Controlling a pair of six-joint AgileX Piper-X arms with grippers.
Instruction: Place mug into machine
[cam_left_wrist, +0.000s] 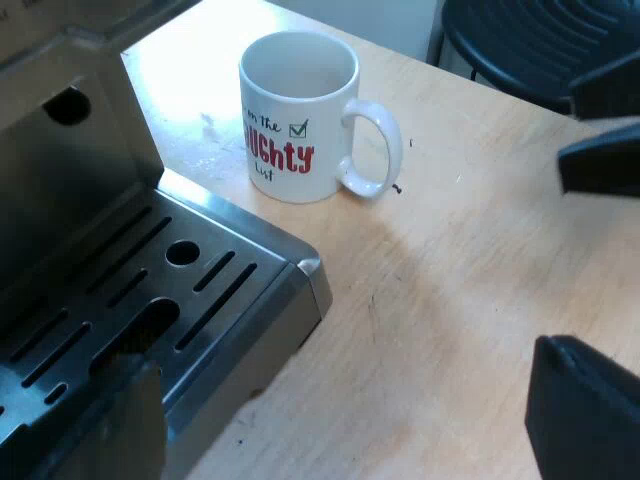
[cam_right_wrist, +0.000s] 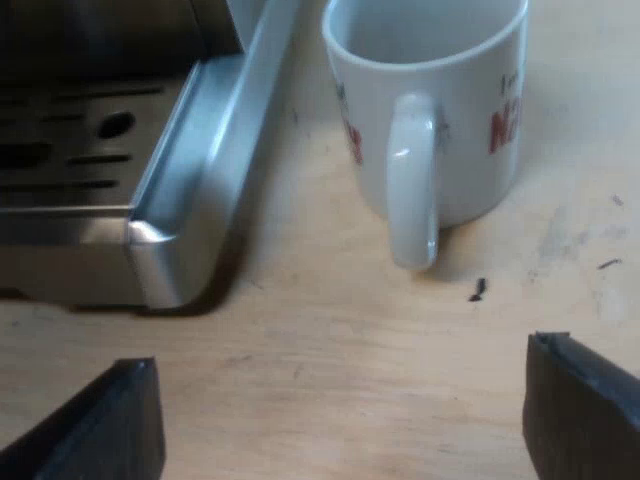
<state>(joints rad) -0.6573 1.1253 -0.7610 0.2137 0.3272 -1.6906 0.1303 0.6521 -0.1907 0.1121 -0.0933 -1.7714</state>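
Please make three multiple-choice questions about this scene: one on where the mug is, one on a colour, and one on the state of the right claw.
1. Where does the mug stand? A) on the wooden table, beside the machine's drip tray B) on the drip tray C) in a claw
2. What colour is the largest word on the mug? A) blue B) red C) green
3. How is the right claw? A) shut on the handle B) shut on nothing C) open
Key: 1 A, its base rests on wood; 2 B, red letters below black ones; 3 C, its fingers stand far apart, bare table between.
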